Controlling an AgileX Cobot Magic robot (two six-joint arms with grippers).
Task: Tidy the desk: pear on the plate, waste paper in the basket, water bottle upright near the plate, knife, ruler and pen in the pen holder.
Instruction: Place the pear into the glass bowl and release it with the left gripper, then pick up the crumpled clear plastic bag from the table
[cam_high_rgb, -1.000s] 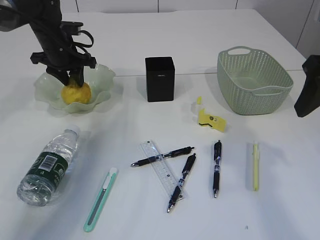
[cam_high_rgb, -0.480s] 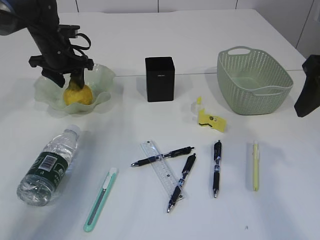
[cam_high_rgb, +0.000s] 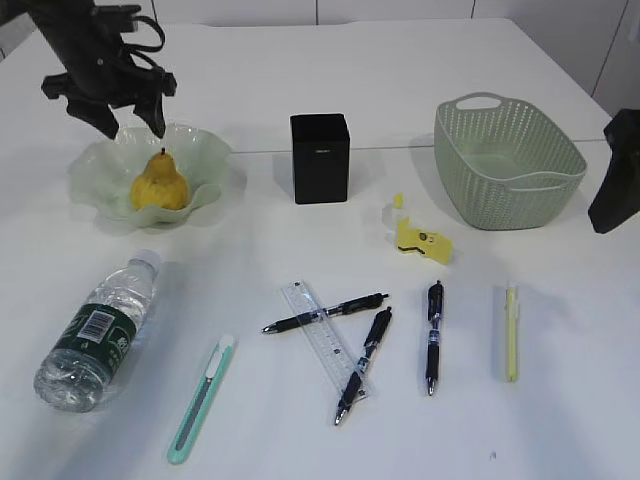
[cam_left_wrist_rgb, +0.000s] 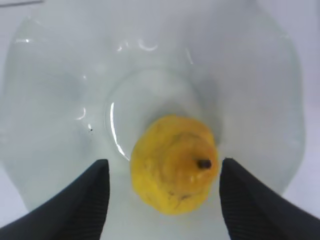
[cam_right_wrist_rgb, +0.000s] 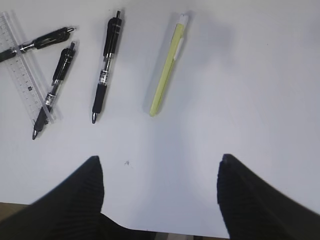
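A plain white desk (cam_high_rgb: 300, 420) fills the scene, with white panelled walls glimpsed along the top edge. One yellow pear (cam_high_rgb: 160, 184) is seen standing stem-up in the single wavy glass plate (cam_high_rgb: 205, 150), far left. The left gripper (cam_high_rgb: 130, 122) is hung just above it, its fingers spread wide on either side of the stem and nothing held – the wrist view shows the pear (cam_left_wrist_rgb: 175, 162) sitting free between them. The right gripper (cam_right_wrist_rgb: 160, 200) is parked off the right edge over bare desk, also wide open and empty.

Counted up: one black pen holder (cam_high_rgb: 320, 158) in the middle, one green woven basket (cam_high_rgb: 555, 195) to the right, one crumpled bit of yellow waste paper (cam_high_rgb: 420, 238) between them. One water bottle (cam_high_rgb: 98, 335) is laid on its side at front left, one mint utility knife (cam_high_rgb: 202, 398) beside it. One clear ruler (cam_high_rgb: 322, 338) is crossed by two black pens (cam_high_rgb: 325, 312) (cam_high_rgb: 363, 365), a third black pen (cam_high_rgb: 433, 336) is set apart – plus one yellow pen (cam_high_rgb: 511, 332).
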